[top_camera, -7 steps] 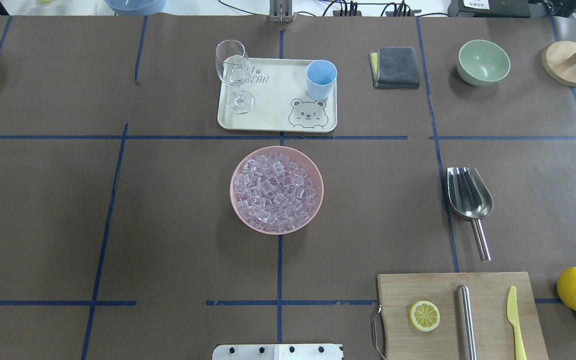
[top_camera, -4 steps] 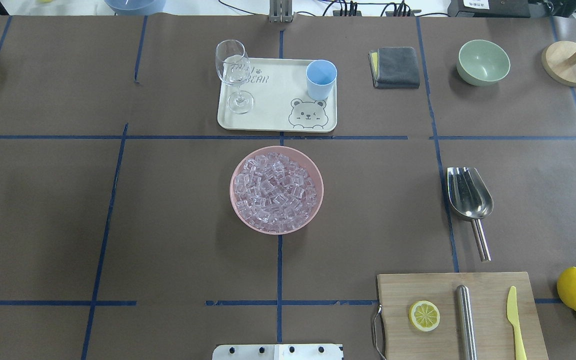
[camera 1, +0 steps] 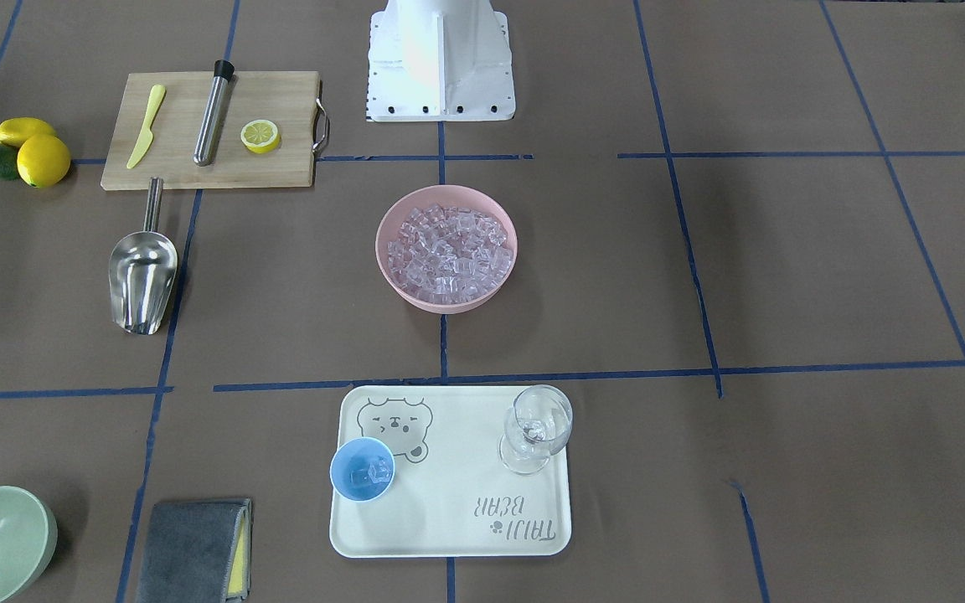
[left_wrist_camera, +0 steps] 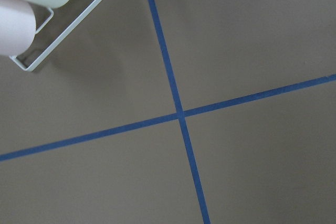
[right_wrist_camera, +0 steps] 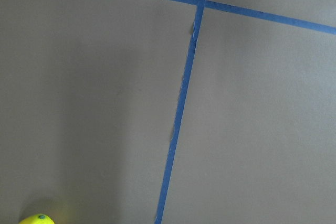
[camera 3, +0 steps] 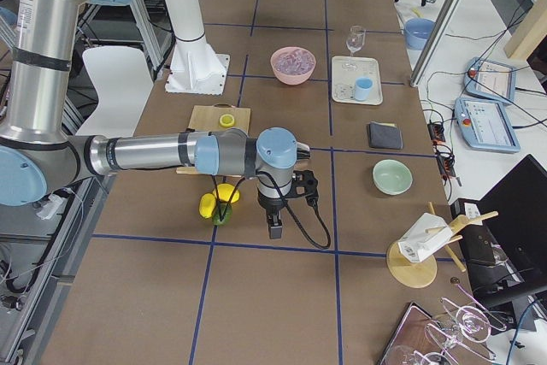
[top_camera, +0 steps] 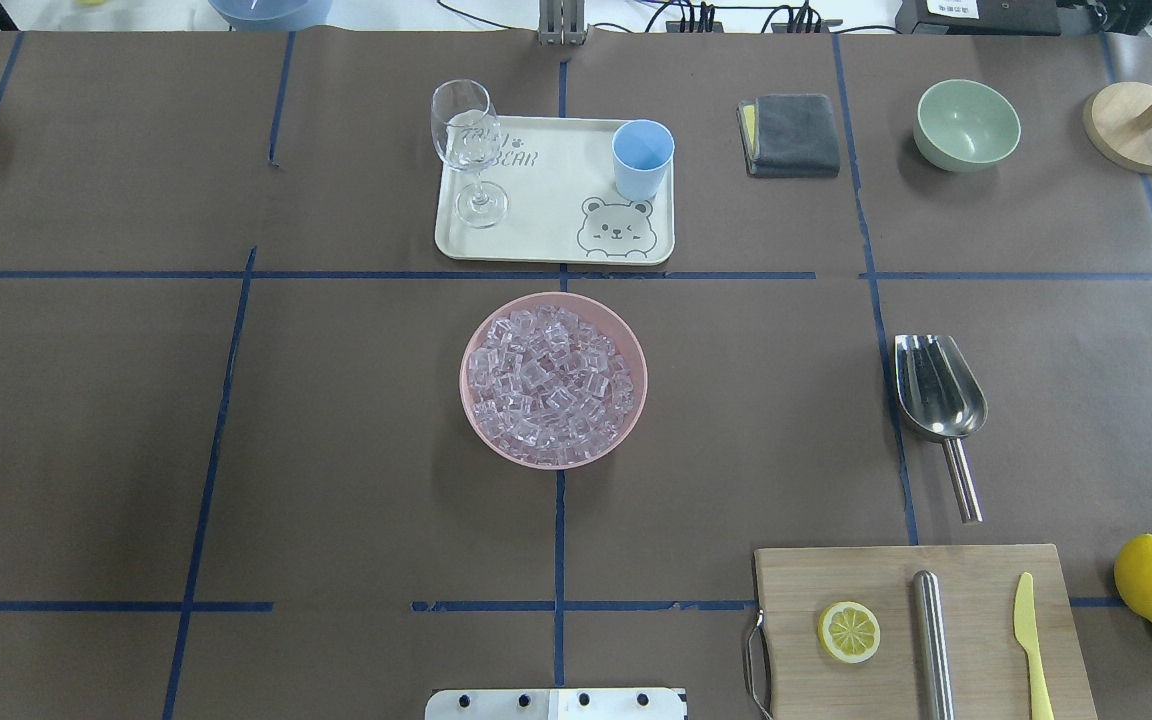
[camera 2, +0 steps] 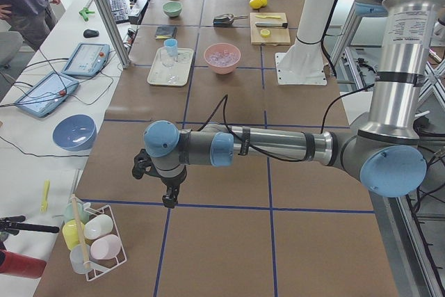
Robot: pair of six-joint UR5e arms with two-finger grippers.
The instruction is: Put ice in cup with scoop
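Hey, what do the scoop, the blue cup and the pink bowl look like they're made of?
The scoop: likely stainless steel, polished; it mirrors light and dark streaks. The cup: probably plastic, matte light blue, opaque with soft even shading. The pink bowl: plastic or melamine by its look, smooth satin finish, no sharp glare.

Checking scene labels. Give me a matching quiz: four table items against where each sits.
Items: 1 scoop; 2 cup; 3 lemon half; 4 grey cloth.
Places: A on the cutting board; B on the tray; C on the table just beyond that board; D beside the green bowl.
Pairs: 1-C, 2-B, 3-A, 4-D.
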